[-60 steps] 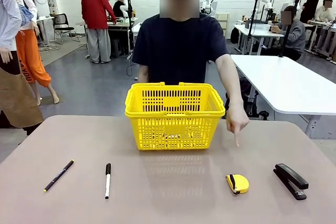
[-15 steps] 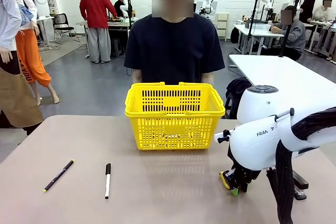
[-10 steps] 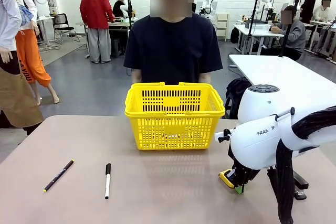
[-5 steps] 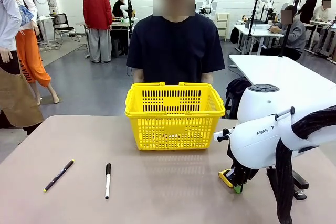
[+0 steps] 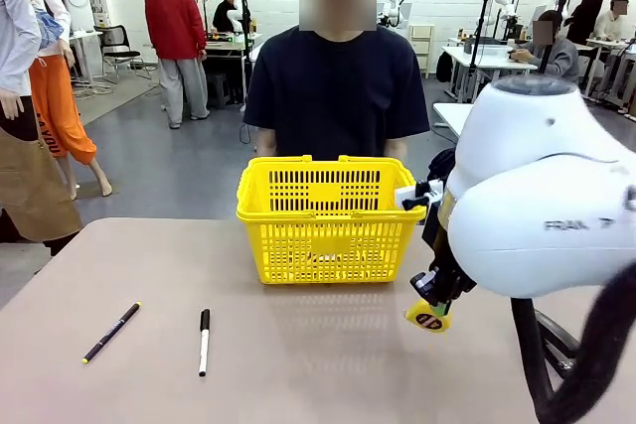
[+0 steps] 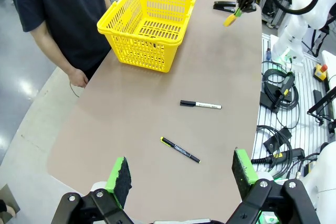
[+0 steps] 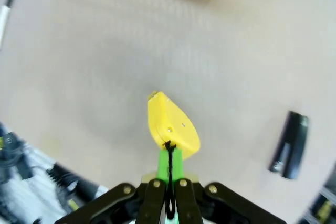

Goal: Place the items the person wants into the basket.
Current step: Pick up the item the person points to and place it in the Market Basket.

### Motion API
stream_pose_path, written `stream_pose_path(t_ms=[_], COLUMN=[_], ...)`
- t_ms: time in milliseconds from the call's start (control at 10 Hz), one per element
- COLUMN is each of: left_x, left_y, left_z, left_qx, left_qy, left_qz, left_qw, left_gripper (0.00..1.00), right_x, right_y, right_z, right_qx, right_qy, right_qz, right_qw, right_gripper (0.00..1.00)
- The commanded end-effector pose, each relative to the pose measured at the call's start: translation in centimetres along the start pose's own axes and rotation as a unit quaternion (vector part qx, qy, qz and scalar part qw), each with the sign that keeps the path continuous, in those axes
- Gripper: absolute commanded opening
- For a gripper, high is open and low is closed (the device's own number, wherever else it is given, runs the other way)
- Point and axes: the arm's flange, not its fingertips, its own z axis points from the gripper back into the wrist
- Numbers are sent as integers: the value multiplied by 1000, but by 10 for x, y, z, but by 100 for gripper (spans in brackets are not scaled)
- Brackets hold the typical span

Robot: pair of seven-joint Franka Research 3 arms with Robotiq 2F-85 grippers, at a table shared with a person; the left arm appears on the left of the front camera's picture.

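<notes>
Tape measure (image 5: 428, 317) is hanging pinched in the right gripper (image 5: 434, 297), over the open table, well short of the basket (image 5: 328, 245). Its open top is lying to the gripper's left, toward the far edge of the table (image 5: 318, 369).

1. Moulded yellow plastic with a faint gloss: basket (image 5: 331, 220), centre of the front view.
2. Smooth, matt beige-brown top: table (image 5: 298, 364), lower part of the front view.
3. Smooth yellow plastic casing: tape measure (image 7: 172, 128), centre of the right wrist view.
4. Glossy white shell: right arm (image 5: 537, 215), right side of the front view.
5. Green, matt, rough-looking facing: pads (image 6: 119, 174) of the left gripper (image 6: 181, 170), lower edge of the left wrist view.
6. Matt dark cloth: T-shirt (image 5: 336, 96), upper centre of the front view.
</notes>
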Motion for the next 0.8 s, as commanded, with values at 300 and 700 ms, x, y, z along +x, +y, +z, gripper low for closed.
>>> stream_pose_path(t_ms=[300,700], left_x=[0,0], left_y=[0,0], left_z=[2,2], left_qx=[-1,-1], left_qy=[-9,-9], left_qz=[-12,-12], left_qw=[1000,1000], left_gripper=[100,100], right_x=[4,65], right_y=[58,68], right_z=[99,182], right_qx=[-37,-37], right_qy=[-31,-80], right_qz=[-29,-81], right_qw=[998,993], right_gripper=[0,0])
